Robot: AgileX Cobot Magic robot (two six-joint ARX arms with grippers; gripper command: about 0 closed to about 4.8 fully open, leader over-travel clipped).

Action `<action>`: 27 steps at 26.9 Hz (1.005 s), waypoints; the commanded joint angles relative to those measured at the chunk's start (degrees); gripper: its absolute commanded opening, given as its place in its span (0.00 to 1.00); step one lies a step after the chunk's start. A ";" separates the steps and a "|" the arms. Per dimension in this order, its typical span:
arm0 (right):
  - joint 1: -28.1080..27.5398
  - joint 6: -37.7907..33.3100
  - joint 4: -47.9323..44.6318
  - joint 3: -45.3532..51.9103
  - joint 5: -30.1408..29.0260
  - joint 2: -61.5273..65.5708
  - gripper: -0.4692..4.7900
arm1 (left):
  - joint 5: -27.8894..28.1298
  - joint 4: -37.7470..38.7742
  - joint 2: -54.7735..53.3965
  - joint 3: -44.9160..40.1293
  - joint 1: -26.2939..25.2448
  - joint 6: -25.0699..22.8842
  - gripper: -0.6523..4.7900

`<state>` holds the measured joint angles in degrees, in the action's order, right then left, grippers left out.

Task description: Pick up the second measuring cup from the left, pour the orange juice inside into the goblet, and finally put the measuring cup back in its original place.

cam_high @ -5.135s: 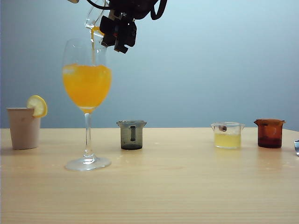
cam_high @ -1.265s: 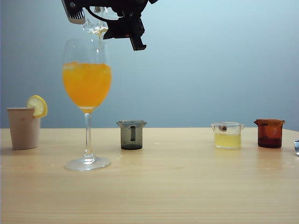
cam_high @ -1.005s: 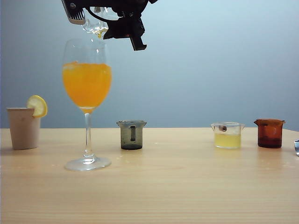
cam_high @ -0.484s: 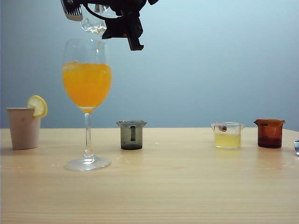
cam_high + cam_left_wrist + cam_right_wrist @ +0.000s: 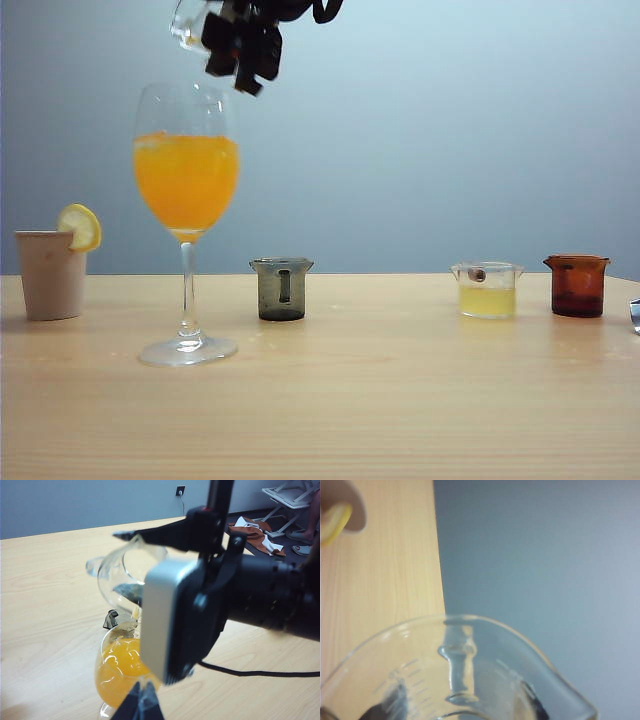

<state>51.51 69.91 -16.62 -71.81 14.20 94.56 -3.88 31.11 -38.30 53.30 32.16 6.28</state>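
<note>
I see my right gripper holding the second measuring cup above the goblet; left gripper state unclear; pale tabletop.

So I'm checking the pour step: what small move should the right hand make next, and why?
Probably level the second measuring cup, then carry it toward the gap between the grey cup and the yellow-liquid cup. The right hand holds it above the goblet, which holds the orange juice; the cup looks empty.
</note>
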 commanded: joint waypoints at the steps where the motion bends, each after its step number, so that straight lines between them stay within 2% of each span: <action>1: -0.04 -8.11 -1.64 -0.33 0.31 -1.18 0.26 | 0.02 -0.35 0.04 0.17 0.07 0.17 0.11; 4: -0.76 -12.13 -1.64 -0.33 0.26 -1.97 0.26 | 0.02 -0.35 0.04 0.17 0.07 0.17 0.11; 8: -2.47 -21.11 -1.68 -0.24 0.31 -3.72 0.26 | 0.00 -0.31 0.04 0.17 0.07 0.17 0.11; 10: -4.90 -29.83 -1.70 -0.24 0.48 -5.38 0.26 | 0.00 -0.33 0.04 0.17 0.07 0.17 0.11; 13: -6.69 -36.41 -1.68 -0.22 1.20 -6.27 0.26 | 0.00 -0.35 0.04 0.17 0.07 0.17 0.11; 16: -8.28 -40.00 -1.70 -0.22 3.26 -6.75 0.26 | 0.00 -0.33 0.04 0.17 0.07 0.17 0.11; 22: -10.73 -48.15 -2.54 -0.02 3.65 -6.82 0.26 | 0.00 -0.35 0.04 0.17 0.07 0.17 0.11; 27: -12.24 -52.94 -9.33 3.65 3.74 -6.82 0.26 | 0.00 -0.33 0.04 0.17 0.07 0.17 0.11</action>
<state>39.72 19.75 -21.61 -69.17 17.87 88.18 -3.88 31.09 -38.30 53.30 32.16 6.28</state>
